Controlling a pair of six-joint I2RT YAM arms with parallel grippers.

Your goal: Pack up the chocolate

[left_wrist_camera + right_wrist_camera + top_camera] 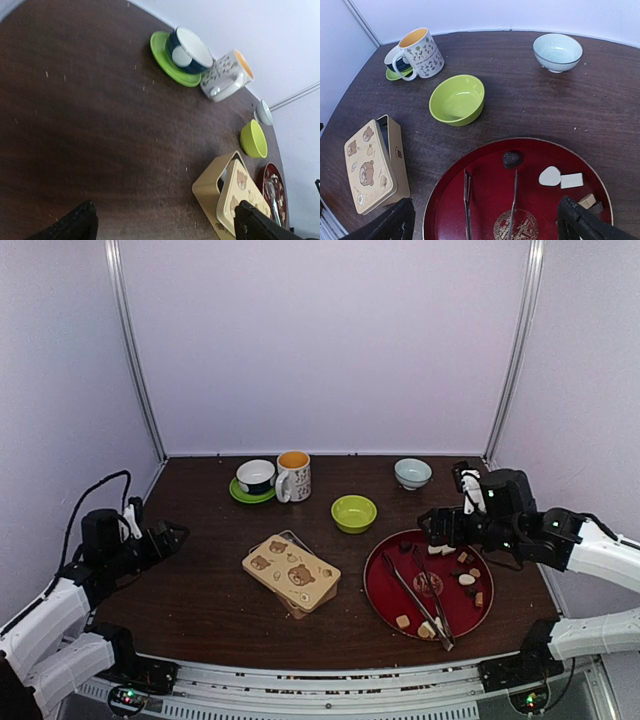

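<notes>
While both grippers stand spread wide with nothing between their fingers, neither touches anything. The right gripper [427, 525] hangs over the far rim of the red tray [372, 585]; in its wrist view its black fingers [390, 225] sit at the two lower corners, far apart and bare.

The chocolate pieces [466, 579] lie on that tray, just beneath and ahead of this gripper. A dark rounded piece [512, 159] sits near the tray's far edge. A white rounded piece [550, 176] lies against a white block [571, 180], and a tan cube [587, 201] is close to the finger at the lower right of that view. The top view shows more tan and white pieces along the tray's right side and at its near edge. Metal tongs [513, 197] lie across the tray's middle, their two arms side by side.

The left gripper [172, 537] hovers over bare table [200, 590] at the left edge, well apart from the tray; its fingers [75, 225] are parted just as widely. Between the two arms lies a bear-printed tin [292, 573], its lid askew so a gap of the base shows. Farther back stand a green bowl [354, 512], a pale blue bowl [412, 473], a patterned mug [294, 476] and a cup [256, 476] on a green saucer [243, 496].
</notes>
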